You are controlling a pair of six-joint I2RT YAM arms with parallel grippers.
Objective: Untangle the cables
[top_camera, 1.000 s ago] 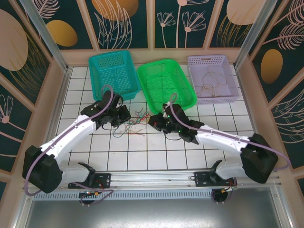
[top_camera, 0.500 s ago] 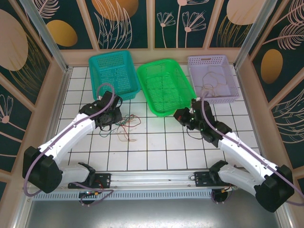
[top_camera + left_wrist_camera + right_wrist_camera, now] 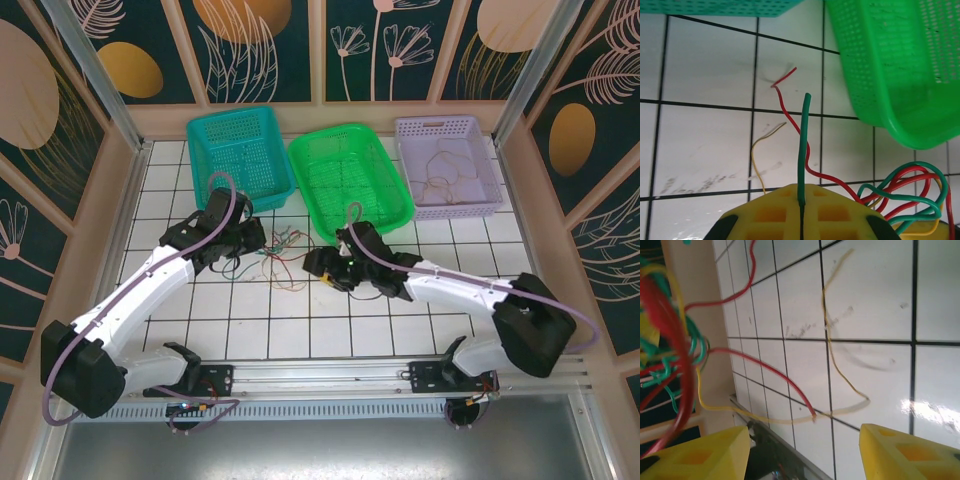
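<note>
The left gripper (image 3: 801,201) is clamped tight. Its yellow fingers (image 3: 770,212) press together on the green cable (image 3: 803,140), which runs straight out of the seam between them toward the baskets. Just beside it a red cable (image 3: 784,77) snakes away over the tiles and ends in a small hook. A yellow cable (image 3: 753,155) curves out on the left, its tip lying flat on a tile. To the right of the fingers, red, green and yellow strands loop through one another in a knot (image 3: 905,192), near the corner of the green basket (image 3: 890,65). The rim of the teal basket (image 3: 715,6) runs along the far edge. The right gripper (image 3: 805,452) stands open, its two yellow fingers well apart, with only tile between them. Just beyond its fingertips lie the end of a red strand and a long yellow one that wanders across the tiles. Off to one side the knot shows as a blur of red, green and yellow. Seen from above, the cables (image 3: 283,258) sit in a loose cluster on the white tiled table (image 3: 300,325), between the two grippers and in front of the gap between the teal and green baskets. The left gripper is at the cluster's left side, the right gripper just to its right. At the far right, the lilac basket (image 3: 480,150) holds a tan cable (image 3: 440,182) in loose coils, well apart from the cluster.
</note>
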